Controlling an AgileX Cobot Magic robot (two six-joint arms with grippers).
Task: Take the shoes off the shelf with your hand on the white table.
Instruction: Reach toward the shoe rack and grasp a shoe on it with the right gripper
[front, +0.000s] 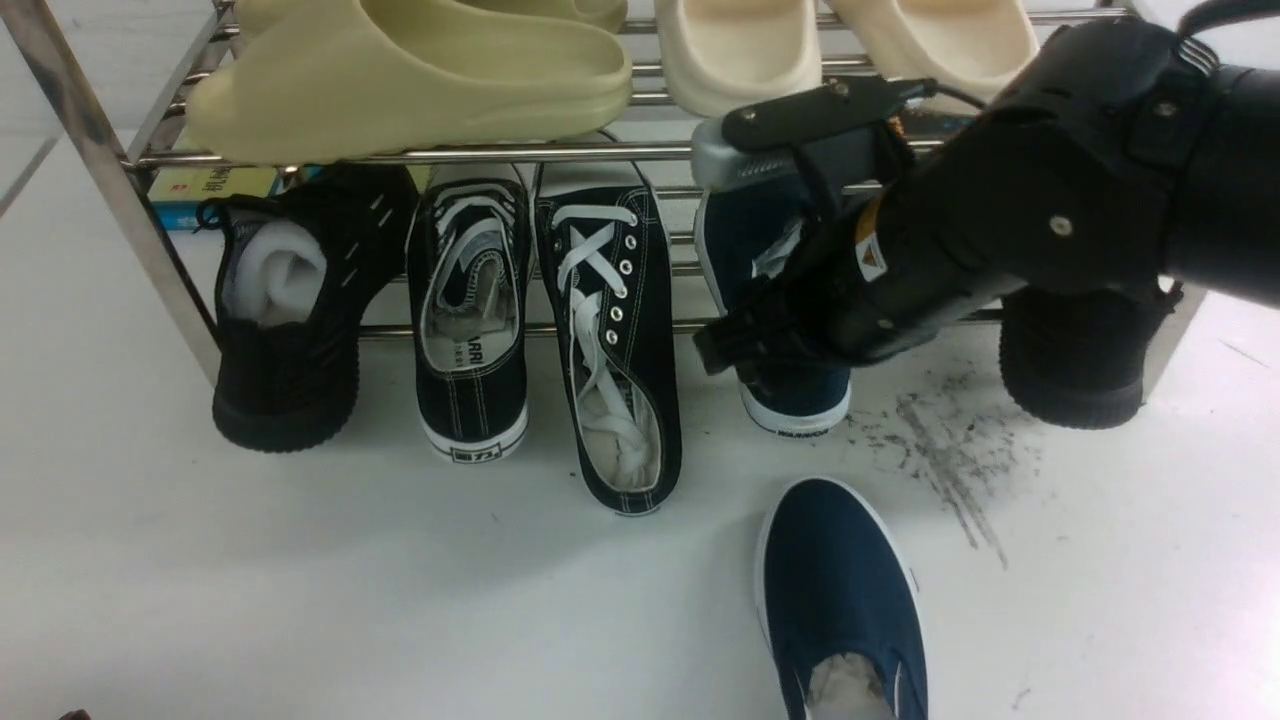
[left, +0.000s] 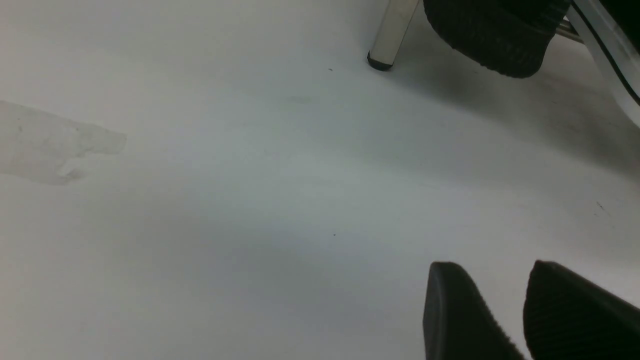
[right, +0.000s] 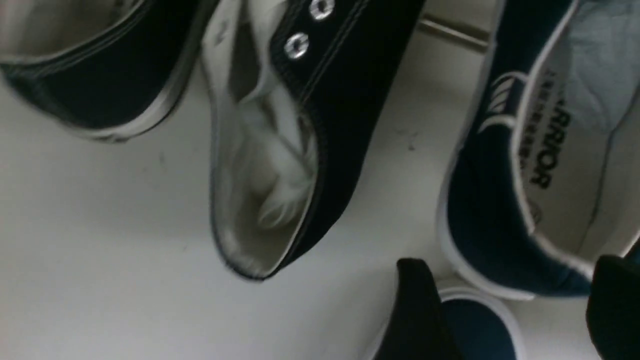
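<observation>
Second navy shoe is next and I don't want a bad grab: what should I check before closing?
1. Right gripper jaws open: ok.
2. Jaws empty: ok.
3. Second shoe on shelf, heel toward jaws: ok.
4. Jaws straddling its heel: cannot tell; depth unclear.
5. Laced sneaker apart from jaws: ok.
6. First shoe on table: ok.
</observation>
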